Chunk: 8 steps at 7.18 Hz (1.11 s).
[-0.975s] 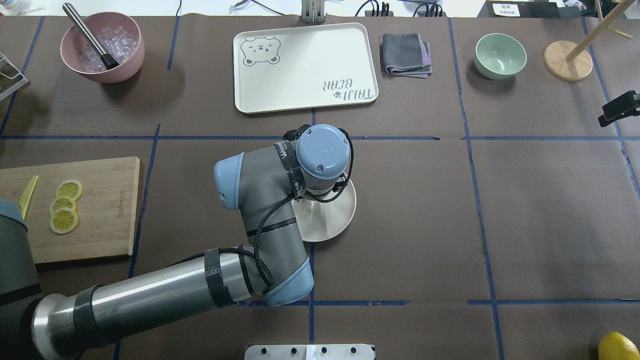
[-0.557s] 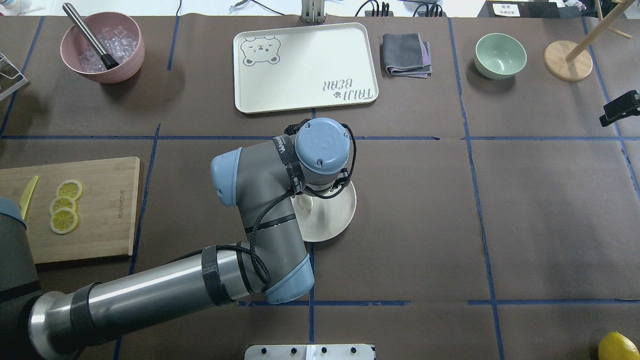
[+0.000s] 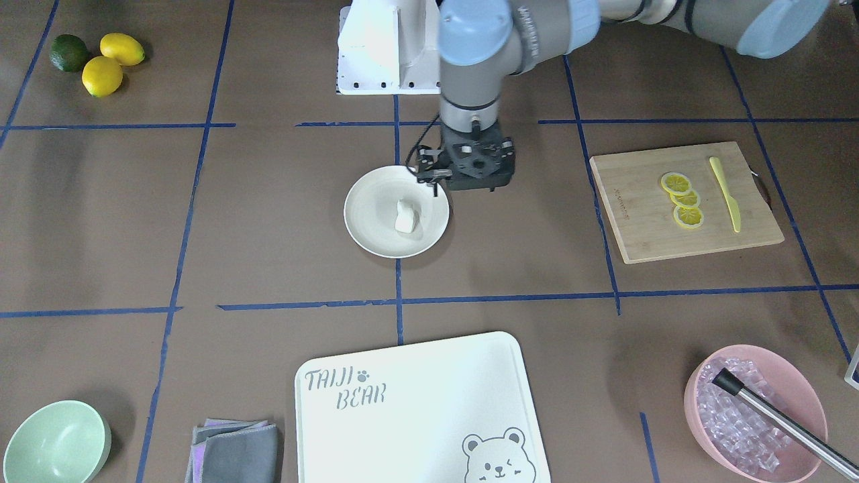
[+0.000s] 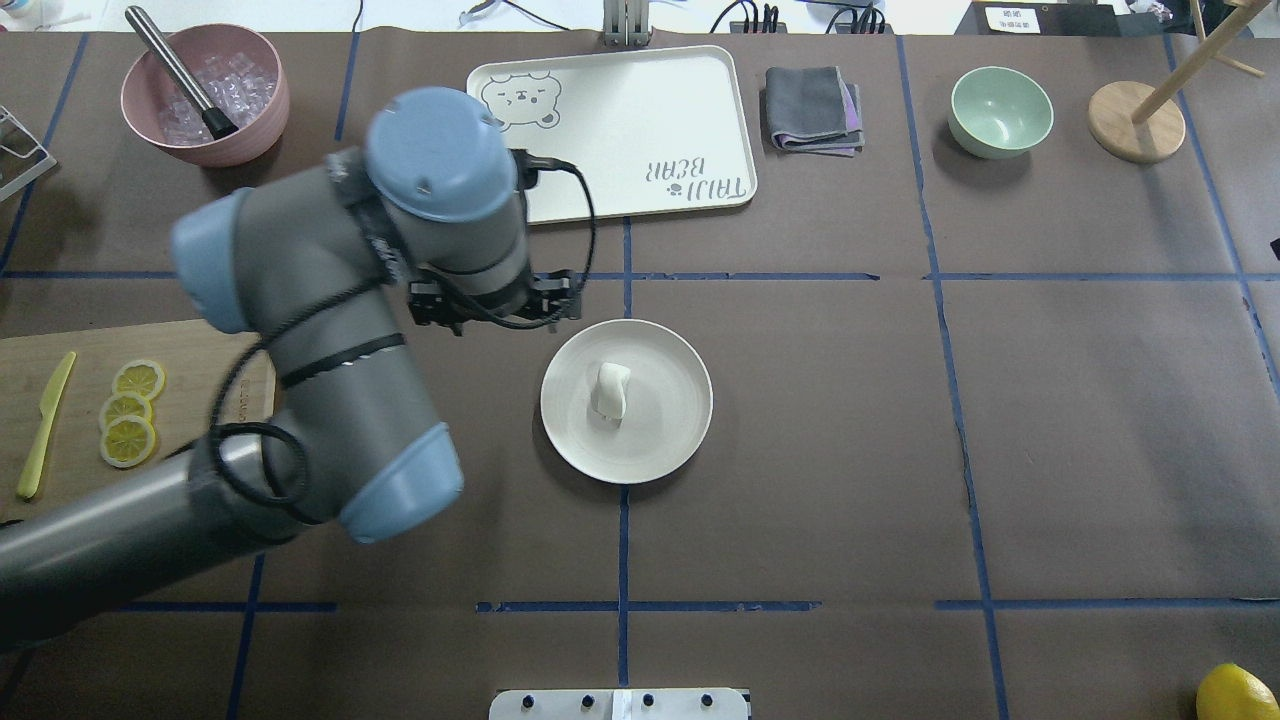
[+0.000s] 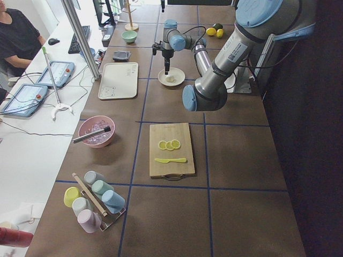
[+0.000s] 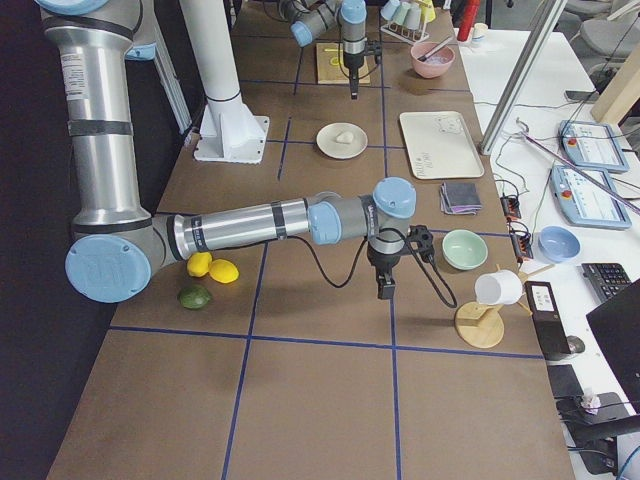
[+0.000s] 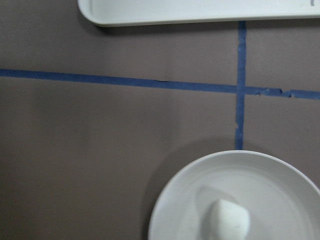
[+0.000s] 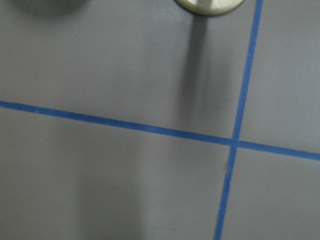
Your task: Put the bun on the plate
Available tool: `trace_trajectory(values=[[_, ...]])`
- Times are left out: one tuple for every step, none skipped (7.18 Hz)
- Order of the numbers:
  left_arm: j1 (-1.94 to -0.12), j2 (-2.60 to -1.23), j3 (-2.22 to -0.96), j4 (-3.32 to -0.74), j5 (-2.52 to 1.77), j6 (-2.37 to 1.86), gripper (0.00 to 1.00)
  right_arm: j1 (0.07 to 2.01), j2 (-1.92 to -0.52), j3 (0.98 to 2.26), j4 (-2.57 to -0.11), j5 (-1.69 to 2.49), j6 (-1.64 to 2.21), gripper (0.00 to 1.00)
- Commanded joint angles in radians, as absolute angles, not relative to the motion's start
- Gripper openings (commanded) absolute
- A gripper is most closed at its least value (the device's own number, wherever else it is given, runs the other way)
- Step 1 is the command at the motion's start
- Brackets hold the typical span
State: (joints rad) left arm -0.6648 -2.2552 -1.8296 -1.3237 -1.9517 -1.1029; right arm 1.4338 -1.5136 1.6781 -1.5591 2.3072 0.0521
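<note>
The small white bun (image 4: 610, 389) lies free near the middle of the round cream plate (image 4: 668, 440), with nothing touching it; both also show from the front as bun (image 3: 407, 217) and plate (image 3: 366, 225). My left gripper (image 3: 475, 176) hangs pointing down beside the plate's rim, on the cutting-board side, apart from the bun. Its fingers are hidden under its body, and its wrist view shows the bun (image 7: 228, 220) and plate (image 7: 170, 210), the tray's edge and blue tape on the table. My right gripper (image 6: 385, 288) hovers over bare table near the mint bowl; whether it is open or shut I cannot tell.
A bear tray (image 4: 610, 135), folded cloth (image 4: 812, 108), mint bowl (image 4: 1000, 110) and wooden stand (image 4: 1136, 120) line the far side. A pink bowl (image 4: 205, 95) of ice holds a metal tool. A cutting board (image 3: 684, 201) carries lemon slices and a knife.
My left arm has swung off the plate toward the far left and risen. The bun, hidden under the wrist before, now lies uncovered on the plate.
</note>
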Motion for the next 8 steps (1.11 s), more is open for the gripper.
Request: trace_trajectory(values=[[-0.828, -2.084, -1.949, -1.292, -2.054, -0.802, 1.0, 1.549, -1.531, 1.6, -1.56, 2.391, -0.111, 1.0], [-0.897, -2.003, -1.965, -1.283, -2.086, -0.666, 1.0, 1.569, -1.573, 1.603, -1.559, 2.399, -0.154, 1.0], [-1.002, -1.93, -1.96, -1.284, -2.139, -0.506, 1.0, 1.597, -1.589, 1.603, -1.56, 2.417, -0.156, 1.0], [-1.103, -1.858, -1.948, -1.293, -2.208, -0.335, 1.0, 1.612, -1.601, 1.601, -1.562, 2.445, -0.156, 1.0], [-1.209, -1.829, -1.898, -1.293, -2.253, -0.195, 1.0, 1.615, -1.621, 1.612, -1.56, 2.453, -0.149, 1.0], [-1.277, -1.784, -1.841, -1.298, -2.291, -0.061, 1.0, 1.615, -1.621, 1.611, -1.56, 2.451, -0.143, 1.0], [-1.34, -1.773, -1.769, -1.299, -2.305, 0.03, 1.0, 1.615, -1.621, 1.617, -1.559, 2.448, -0.138, 1.0], [-1.411, -1.726, -1.712, -1.316, -2.33, 0.161, 1.0, 1.615, -1.612, 1.626, -1.559, 2.439, -0.137, 1.0]])
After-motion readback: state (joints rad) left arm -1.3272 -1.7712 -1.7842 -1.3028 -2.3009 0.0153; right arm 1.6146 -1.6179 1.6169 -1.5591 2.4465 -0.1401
